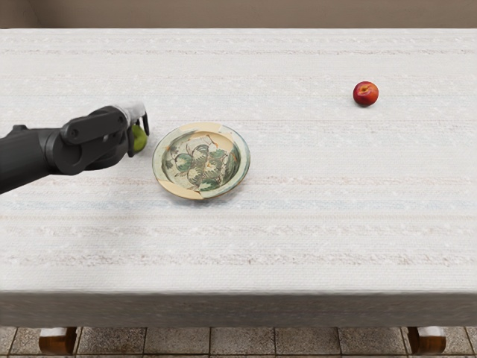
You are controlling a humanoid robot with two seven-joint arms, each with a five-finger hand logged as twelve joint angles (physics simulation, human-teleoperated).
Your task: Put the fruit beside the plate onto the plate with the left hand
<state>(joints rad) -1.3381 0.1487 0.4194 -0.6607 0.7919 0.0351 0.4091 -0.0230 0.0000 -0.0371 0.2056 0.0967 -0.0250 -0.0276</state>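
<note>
Reaching in from the picture's left edge, the left hand (108, 138) lies low over the table (298, 224), its dark back turned up and a pale grey part at its far tip. Tucked under that tip, on the side away from the arm, is the green fruit (139, 139). Only a small yellow-green, rounded sliver of it shows, with the hand covering the rest. The hand meets the fruit, but whether it is clamped on it or only laid over it cannot be told from this view. Just past the fruit, further out from the hand, lies the plate (159, 160), close beside the fruit. It is round and shallow, with an ochre rim and a green leaf pattern on cream, and its whole painted face is in plain sight. Well beyond the plate, far off toward the table's back, a small red fruit (365, 93) sits alone on the pale cloth.
</note>
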